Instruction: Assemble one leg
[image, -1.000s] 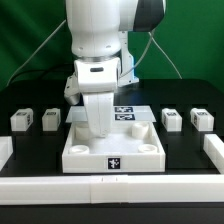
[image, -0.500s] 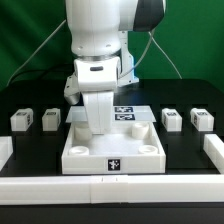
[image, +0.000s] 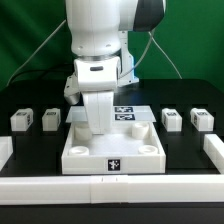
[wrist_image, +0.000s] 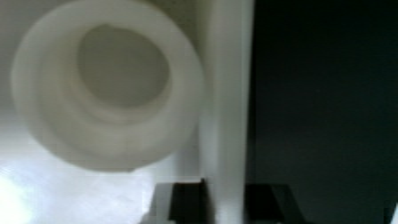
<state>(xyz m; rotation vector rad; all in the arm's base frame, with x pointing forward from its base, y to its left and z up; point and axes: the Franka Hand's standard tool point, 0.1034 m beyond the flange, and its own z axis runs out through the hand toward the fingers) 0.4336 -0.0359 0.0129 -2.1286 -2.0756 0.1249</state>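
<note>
While the arm is hanging over the middle of the scene, the leg (image: 171, 118) nearest the tray on the exterior view's right is lying on its side and untouched on the black tabletop (image: 30, 100). A second leg (image: 201, 119) is lying just beside it, farther out. Two more, an inner left leg (image: 52, 119) and an outer left leg (image: 22, 120), are waiting in a matching pair on the exterior view's left.

Each is looking like a small, rigid plastic block, so it is probably going to feel light and stiff, with smooth faces that could slip or twist under a shallow pinch. Taking hold across two opposite flat sides, low enough to keep it from tipping, is looking like the safest grasp.

Between the two pairs, the tray (image: 90, 160) is lying flat with round sockets at its corners. The gripper (image: 100, 127) is reaching down over its rear part, well apart from every leg. The wrist view is filling with one socket (wrist_image: 107, 80) at close range, blurred. Whether the jaws are spread or closed I cannot tell, since the hand body is hiding them. The marker board (image: 127, 112) is lying just behind the tray.
</note>
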